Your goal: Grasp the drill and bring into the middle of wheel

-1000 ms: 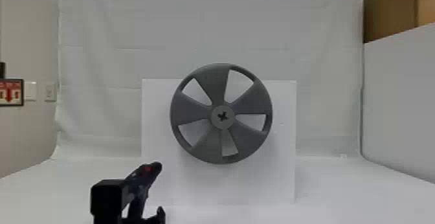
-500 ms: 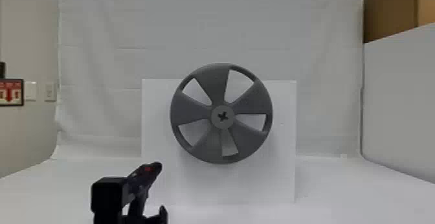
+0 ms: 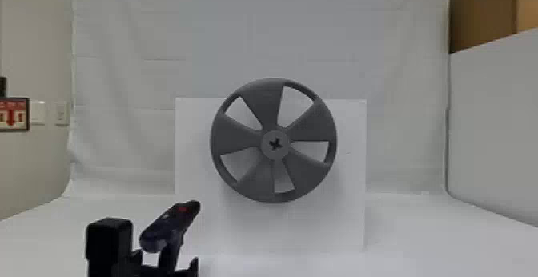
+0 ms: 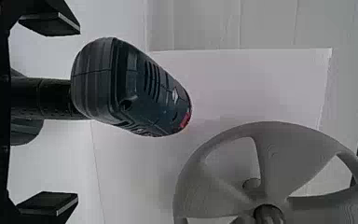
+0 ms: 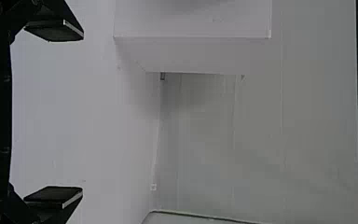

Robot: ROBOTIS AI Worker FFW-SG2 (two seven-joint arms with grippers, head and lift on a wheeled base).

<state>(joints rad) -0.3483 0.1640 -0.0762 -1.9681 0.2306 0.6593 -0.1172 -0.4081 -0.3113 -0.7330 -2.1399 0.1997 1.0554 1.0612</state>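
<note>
The left gripper (image 3: 166,261) stands low on the left in the head view, around the handle of the dark drill (image 3: 170,227). Upright, the drill has its red-marked front towards the wheel (image 3: 240,136), to the wheel's lower left. In the left wrist view the drill (image 4: 135,91) has its handle between the widely parted fingers of the left gripper (image 4: 78,115), with gaps on both sides; its base is partly hidden. Part of the wheel (image 4: 279,158) shows beyond. The right gripper (image 5: 82,113) is open in its wrist view, holding nothing.
A white upright board (image 3: 348,216) stands behind the grey wheel, with a cross-shaped dark mark at the wheel's hub (image 3: 275,144). White table surface (image 3: 432,240) lies to the right, bounded by a white side panel (image 3: 492,128).
In the head view, the black body of my left gripper has shifted left, opening a gap beside the drill's rear. The drill and wheel keep their places.
</note>
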